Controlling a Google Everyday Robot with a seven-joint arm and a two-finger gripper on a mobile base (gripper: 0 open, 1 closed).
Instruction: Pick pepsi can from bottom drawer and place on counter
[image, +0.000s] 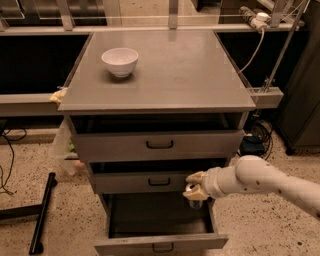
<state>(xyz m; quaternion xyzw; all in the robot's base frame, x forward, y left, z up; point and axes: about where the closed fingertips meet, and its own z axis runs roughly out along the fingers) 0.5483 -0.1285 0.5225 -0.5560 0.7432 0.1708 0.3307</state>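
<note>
The bottom drawer (160, 242) of the grey cabinet is pulled open, with a dark interior. My gripper (194, 186) is at the drawer's right side, level with the middle drawer's front, on the end of my white arm (260, 180). It is shut on the pepsi can (194, 196); the can's silver top and a bit of its blue body show between and below the fingers, held above the drawer's floor. The counter (190, 70) is the flat grey top of the cabinet, well above the gripper.
A white bowl (120, 61) sits on the counter's left rear. The top drawer (160, 145) and middle drawer (159, 182) stand slightly out. A black bar (42, 212) lies on the floor at left. Cables and a rail are at the right.
</note>
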